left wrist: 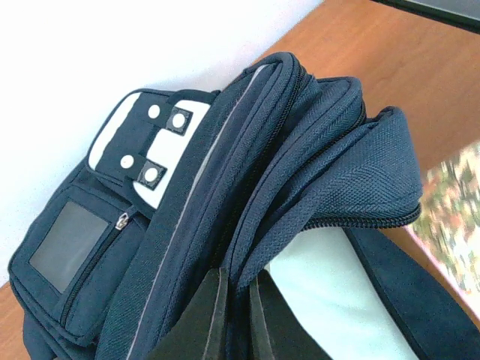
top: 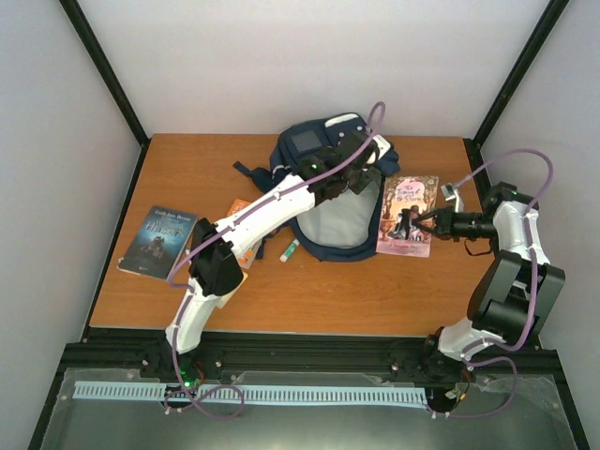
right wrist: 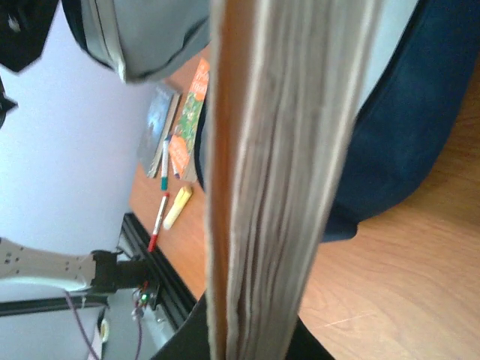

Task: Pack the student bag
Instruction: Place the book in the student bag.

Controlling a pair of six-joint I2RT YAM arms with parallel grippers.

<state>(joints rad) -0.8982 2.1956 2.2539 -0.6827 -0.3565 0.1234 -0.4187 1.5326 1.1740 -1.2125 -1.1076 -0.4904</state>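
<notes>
Clamping a stiff book (right wrist: 277,150) in the right gripper (top: 427,222), pinching the rim of the floppy student bag (left wrist: 315,150) in the left gripper (left wrist: 236,307).

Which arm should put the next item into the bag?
Right. The right gripper is shut on the pink book at its edge, just beside the open mouth of the student bag. The left gripper is pinching the bag's rim, holding it open, so it probably shouldn't let go.
</notes>
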